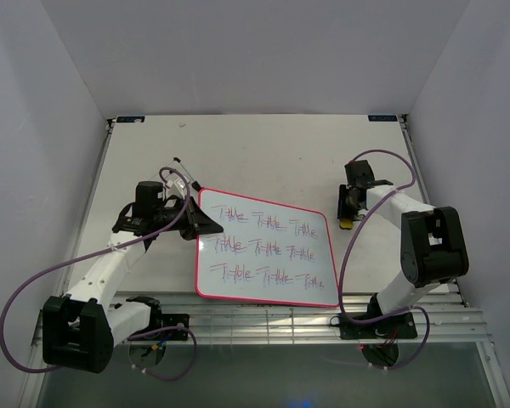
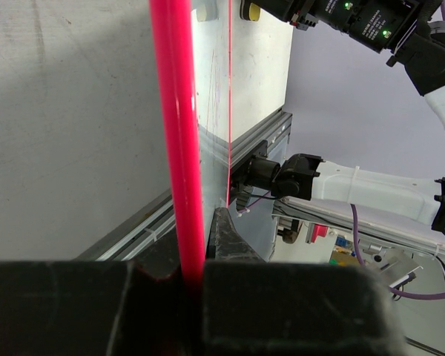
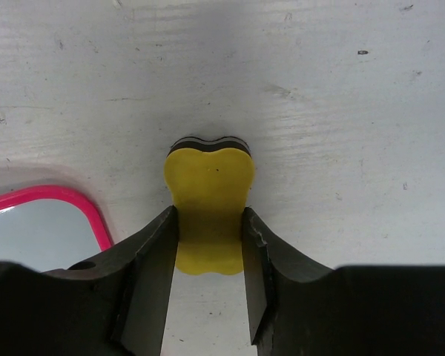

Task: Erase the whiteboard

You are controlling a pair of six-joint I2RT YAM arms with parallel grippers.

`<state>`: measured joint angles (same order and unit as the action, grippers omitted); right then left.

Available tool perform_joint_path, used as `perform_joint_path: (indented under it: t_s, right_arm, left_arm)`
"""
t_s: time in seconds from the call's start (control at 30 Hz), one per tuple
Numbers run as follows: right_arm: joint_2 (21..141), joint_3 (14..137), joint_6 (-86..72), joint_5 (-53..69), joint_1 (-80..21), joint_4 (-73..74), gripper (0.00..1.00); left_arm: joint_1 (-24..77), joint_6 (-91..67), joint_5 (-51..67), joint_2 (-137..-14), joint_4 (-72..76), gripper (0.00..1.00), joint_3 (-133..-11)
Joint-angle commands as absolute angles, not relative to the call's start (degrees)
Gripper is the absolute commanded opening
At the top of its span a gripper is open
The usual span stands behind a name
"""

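The whiteboard (image 1: 263,234) lies tilted in the middle of the table, pink-framed, with three rows of pink-grey handwriting. My left gripper (image 1: 195,223) is shut on its left edge. In the left wrist view the pink frame (image 2: 176,111) runs straight down between the closed jaws of the left gripper (image 2: 200,245). To the right of the board, my right gripper (image 1: 347,219) reaches down to a small yellow eraser (image 1: 346,224). In the right wrist view its two fingers press both sides of the eraser (image 3: 210,178), which rests on the table. A board corner (image 3: 59,194) shows at the left.
Slatted metal rails (image 1: 263,323) run along the table's near edge under the board's lower side. Purple cables (image 1: 34,289) loop from both arm bases. White walls close in the table on the left, back and right.
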<state>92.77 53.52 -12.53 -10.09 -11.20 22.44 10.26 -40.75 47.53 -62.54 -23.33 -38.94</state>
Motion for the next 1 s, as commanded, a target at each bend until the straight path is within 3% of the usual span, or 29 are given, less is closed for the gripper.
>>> perform_joint_path:
  t_s: [0.0, 0.23, 0.4, 0.57, 0.97]
  right_arm:
    - [91.76, 53.88, -11.78, -8.79, -10.9, 21.01, 0.35]
    - [83.78, 53.35, -11.25, -6.24, -14.05, 20.57, 0.34]
    - [79.98, 56.67, -11.95, -3.34, -28.8, 19.16, 0.34]
    - [84.01, 63.88, -13.27, -2.38, -46.37, 15.39, 0.34]
    - [100.8, 93.93, -6.51, -0.88, -60.19, 25.04, 0.33]
  left_arm:
    - [10.99, -23.99, 28.3, -62.49, -23.38, 0.0, -37.44]
    - [10.99, -23.82, 26.81, -61.87, -23.2, 0.0, -37.79]
    - [10.99, -23.12, 29.17, -62.93, -23.03, 0.0, -38.32]
    - [10.99, -22.33, 32.17, -61.35, -21.18, 0.0, -37.97]
    - [10.99, -21.62, 35.68, -54.58, -16.88, 0.0, -36.47]
